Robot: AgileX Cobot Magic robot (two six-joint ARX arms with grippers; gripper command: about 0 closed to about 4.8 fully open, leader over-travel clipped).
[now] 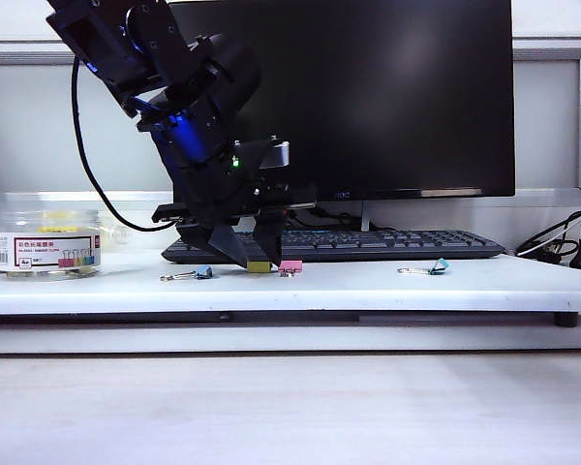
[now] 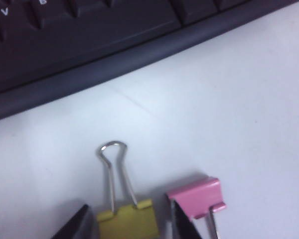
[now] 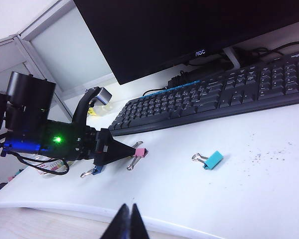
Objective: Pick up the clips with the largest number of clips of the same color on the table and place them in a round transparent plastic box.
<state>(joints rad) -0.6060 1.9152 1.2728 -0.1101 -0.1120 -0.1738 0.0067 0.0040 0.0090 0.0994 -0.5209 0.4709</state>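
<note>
A yellow clip [image 1: 259, 265] lies on the white table in front of the keyboard, its silver wire handle pointing toward the keys. My left gripper [image 1: 257, 258] is down at the table with one black finger on each side of this clip [image 2: 128, 221], still partly open around its body. In the left wrist view the gripper [image 2: 129, 225] shows only its fingertips. The round transparent plastic box [image 1: 45, 242] stands far to the left, with a white label. My right gripper [image 3: 127, 221] hangs off the table's near edge, shut and empty.
A pink clip [image 1: 290, 265] [image 2: 197, 196] sits right beside the outer side of one left finger. A blue clip [image 1: 203, 273] lies just left of the gripper. A teal clip [image 1: 438, 265] [image 3: 213, 159] lies to the right. Keyboard [image 1: 368, 242] and monitor [image 1: 368, 97] stand behind.
</note>
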